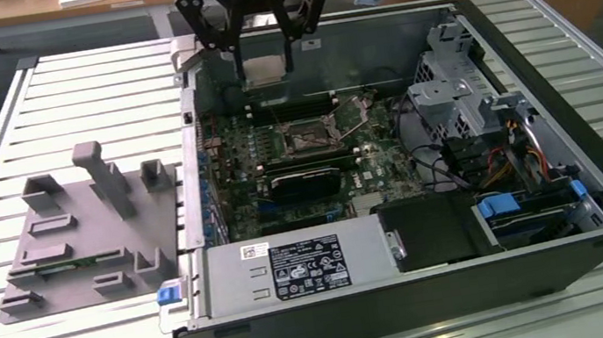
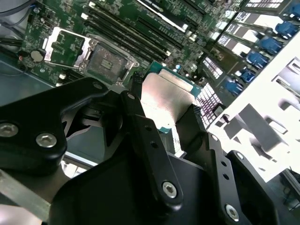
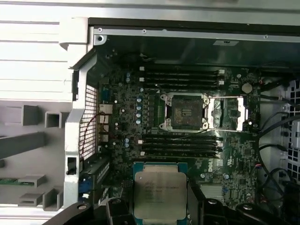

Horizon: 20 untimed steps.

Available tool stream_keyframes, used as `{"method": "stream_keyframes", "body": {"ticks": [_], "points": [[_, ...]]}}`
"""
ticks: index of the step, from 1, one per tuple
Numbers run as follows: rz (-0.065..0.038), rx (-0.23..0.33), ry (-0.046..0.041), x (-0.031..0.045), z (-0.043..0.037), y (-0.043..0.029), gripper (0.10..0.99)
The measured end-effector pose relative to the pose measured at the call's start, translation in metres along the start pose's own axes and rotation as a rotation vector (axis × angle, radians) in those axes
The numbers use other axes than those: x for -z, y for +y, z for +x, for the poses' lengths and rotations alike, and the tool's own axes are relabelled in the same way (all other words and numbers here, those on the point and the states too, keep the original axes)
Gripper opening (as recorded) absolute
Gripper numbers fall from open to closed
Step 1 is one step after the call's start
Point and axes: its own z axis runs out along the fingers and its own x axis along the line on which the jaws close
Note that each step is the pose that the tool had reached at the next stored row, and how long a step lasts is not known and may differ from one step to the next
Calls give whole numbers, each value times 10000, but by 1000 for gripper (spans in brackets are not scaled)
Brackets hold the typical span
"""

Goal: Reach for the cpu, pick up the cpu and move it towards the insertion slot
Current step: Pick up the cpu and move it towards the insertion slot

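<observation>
My gripper [image 1: 266, 66] is shut on the cpu [image 1: 266, 70], a flat square chip with a shiny silver top. I hold it in the air above the far edge of the open computer case. In both wrist views the cpu [image 3: 159, 192] [image 2: 166, 96] sits between the black fingers [image 2: 136, 112]. The insertion slot [image 1: 307, 139] is a dark square socket in a silver frame on the green motherboard, lower down and nearer the case's middle. Its metal lid is flipped open beside the insertion slot [image 3: 185, 111] [image 2: 107, 63]. The cpu is clear of the board.
A grey plastic plate [image 1: 86, 235] with upright blocks lies on the slatted table at the exterior view's left. Inside the case are a long black card [image 1: 303, 182], a power supply [image 1: 291, 268], a metal drive cage [image 1: 458, 103] and cables. Memory slots [image 3: 180, 145] flank the socket.
</observation>
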Motion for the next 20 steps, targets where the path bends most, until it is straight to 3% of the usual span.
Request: {"method": "stream_keyframes", "body": {"ticks": [9,20], "points": [[-1,14,-1,-3,-129,123,541],[-5,19,0,-9,-262,325,541]]}}
